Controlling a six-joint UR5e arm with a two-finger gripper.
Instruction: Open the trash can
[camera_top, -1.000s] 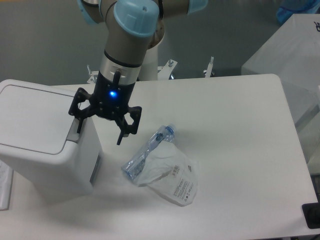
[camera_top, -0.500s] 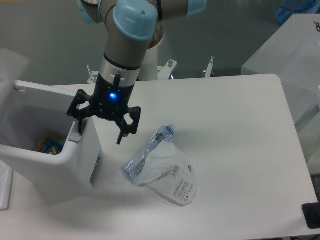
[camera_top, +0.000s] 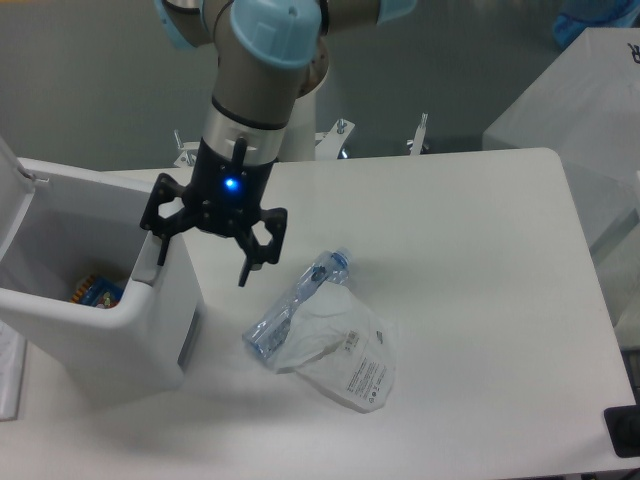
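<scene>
Now trash can (camera_top: 110, 330) stands open; gripper (camera_top: 203, 263) spread beside it.

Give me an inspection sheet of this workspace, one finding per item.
Surface: white table, bare on its right half.
Job's things: trash can at the left edge, lid swung up, a colourful packet inside.
Clutter: crushed plastic bottle and a white pouch lying together mid-table.
Grippers: gripper at the can's right rim, jaws spread, holding nothing, blue light on.
Cables: nothing seen.
Surroundings: grey floor, a white box at upper right.
</scene>
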